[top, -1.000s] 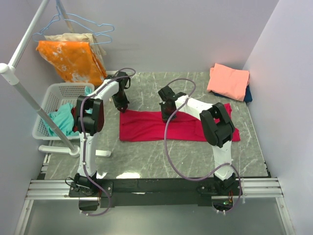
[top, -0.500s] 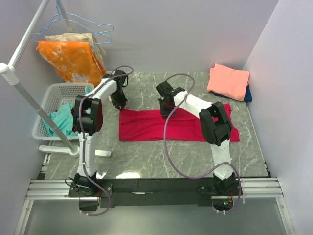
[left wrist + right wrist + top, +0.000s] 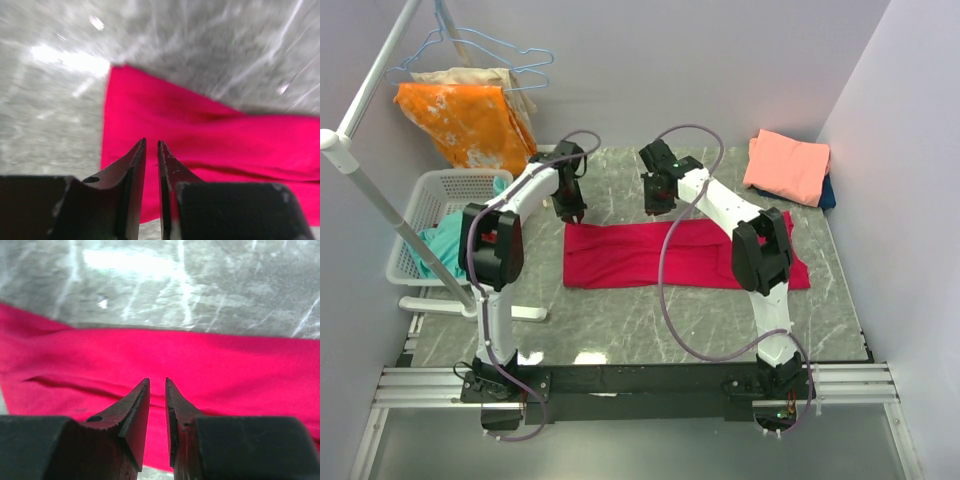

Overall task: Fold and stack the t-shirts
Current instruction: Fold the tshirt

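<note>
A crimson-red t-shirt (image 3: 685, 257) lies folded into a long flat band across the middle of the marble table. It also shows in the left wrist view (image 3: 225, 140) and in the right wrist view (image 3: 225, 360). My left gripper (image 3: 569, 208) hangs just beyond the band's far left corner, its jaws nearly together and empty (image 3: 151, 144). My right gripper (image 3: 656, 203) hangs just beyond the far edge near the middle, its jaws also nearly together and empty (image 3: 157, 381). A folded salmon-pink t-shirt (image 3: 788, 165) lies on a dark blue one (image 3: 828, 192) at the far right corner.
A white basket (image 3: 428, 192) holding teal cloth (image 3: 445, 245) stands at the left. An orange white-blotched cloth (image 3: 470, 120) hangs on a rack above it, and the rack's white pole (image 3: 375, 195) slants across the left. Walls close in the right and far sides.
Both grippers have lifted off the red shirt's far edge and the right one has moved away toward the back of the table. The shirt lies still.
</note>
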Tool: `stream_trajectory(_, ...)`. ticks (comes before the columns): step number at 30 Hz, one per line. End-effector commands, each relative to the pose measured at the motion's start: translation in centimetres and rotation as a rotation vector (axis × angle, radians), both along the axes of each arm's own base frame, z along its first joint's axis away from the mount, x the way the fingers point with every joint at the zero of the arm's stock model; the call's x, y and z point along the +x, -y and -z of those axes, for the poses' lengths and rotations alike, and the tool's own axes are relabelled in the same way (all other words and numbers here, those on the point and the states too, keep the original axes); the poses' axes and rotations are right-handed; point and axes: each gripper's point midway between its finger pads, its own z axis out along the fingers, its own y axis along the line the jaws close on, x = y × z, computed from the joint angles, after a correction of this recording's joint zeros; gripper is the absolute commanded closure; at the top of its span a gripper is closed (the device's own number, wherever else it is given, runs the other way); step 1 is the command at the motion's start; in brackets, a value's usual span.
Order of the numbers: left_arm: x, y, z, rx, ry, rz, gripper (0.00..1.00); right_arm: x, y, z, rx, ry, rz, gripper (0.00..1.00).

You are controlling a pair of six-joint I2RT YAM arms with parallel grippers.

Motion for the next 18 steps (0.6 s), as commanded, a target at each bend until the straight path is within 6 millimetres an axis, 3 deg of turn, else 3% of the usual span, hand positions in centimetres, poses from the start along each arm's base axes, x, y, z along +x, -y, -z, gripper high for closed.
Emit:
stream_trajectory(1,-1.0,2.3,-0.2,-0.061,0.005,0.065,0.78,0.9,1.1,1.2,0.007,-0.044,0.037,0.73)
stream_trajectory(7,-1.7,2.2,2.0,0.001,-0.040,0.056,0.79,0.1,1.4,3.3,-0.017,-0.101,0.035,0.71)
stream_trajectory(13,-3.2,0.7,3.6,0.091,-0.084,0.028,0.78,-1.4,1.9,5.9,-0.031,-0.168,0.037,0.72)
stream_trajectory(18,-4.8,0.1,5.6,0.129,-0.145,0.034,0.79,-1.7,2.1,6.7,-0.031,-0.181,0.053,0.73)
